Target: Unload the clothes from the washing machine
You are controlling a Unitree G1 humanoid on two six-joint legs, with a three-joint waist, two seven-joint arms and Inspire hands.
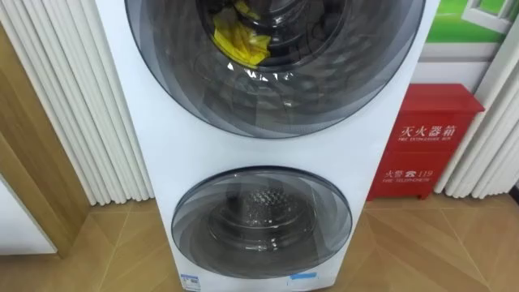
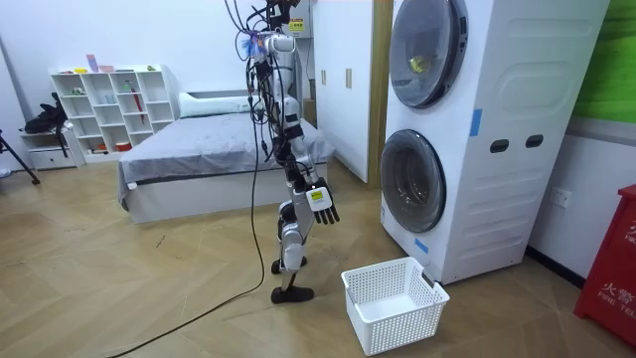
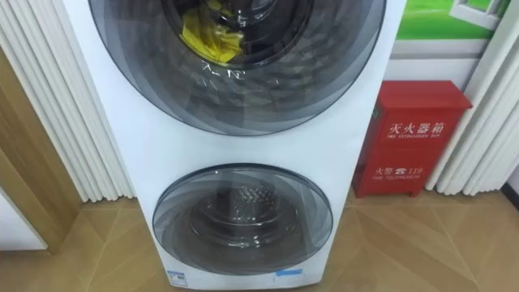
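A white stacked washing machine [image 1: 162,162] stands right before me, and both of its round glass doors look shut. Behind the upper door [image 1: 324,89] a yellow cloth [image 1: 239,40] lies in the drum; it is a small yellow patch [image 2: 418,64] in the room view. The lower door [image 1: 261,223] shows a bare metal drum. In the room view I stand about a step from the machine, facing it. My right hand [image 2: 322,203] hangs at hip height with its fingers straight, holding nothing, well short of the doors.
A white laundry basket [image 2: 395,303] sits on the wooden floor between me and the machine. A red fire cabinet [image 1: 422,142] stands to the machine's right and white curtains [image 1: 81,105] hang to its left. A bed [image 2: 219,149] and a shelf [image 2: 109,109] lie behind me.
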